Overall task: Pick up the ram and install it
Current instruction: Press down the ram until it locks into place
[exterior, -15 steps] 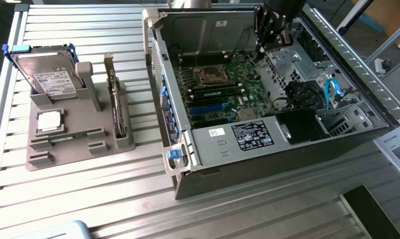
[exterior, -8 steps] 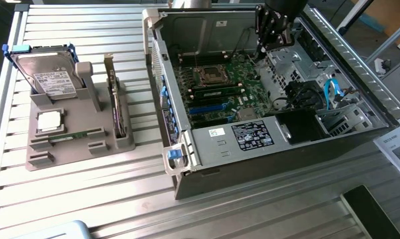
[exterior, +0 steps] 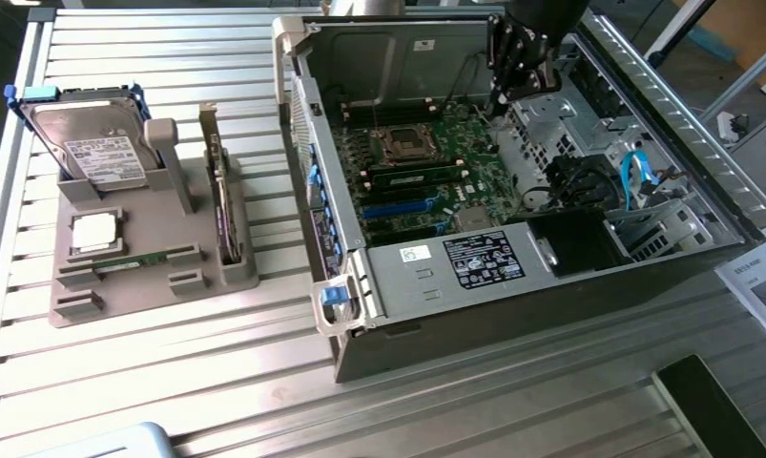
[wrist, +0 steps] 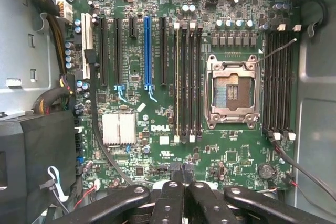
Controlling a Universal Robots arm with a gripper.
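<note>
Gripper [wrist: 184, 187] pinched shut on nothing, hanging over the motherboard [wrist: 241, 153] inside the open case [exterior: 408, 343] on the desk [exterior: 166, 382]. Count the memory slots: four on one side of the empty CPU socket [wrist: 231, 90], four on the other. One ram [wrist: 177, 82] stands in its bank's slot farthest from the socket, and seen edge-on it looks seated. White "DELL" reads on the board. In the gray holder [exterior: 128, 286]: one second green stick [exterior: 141, 260], one hard drive [exterior: 90, 143], one card [exterior: 223, 200], one CPU.
</note>
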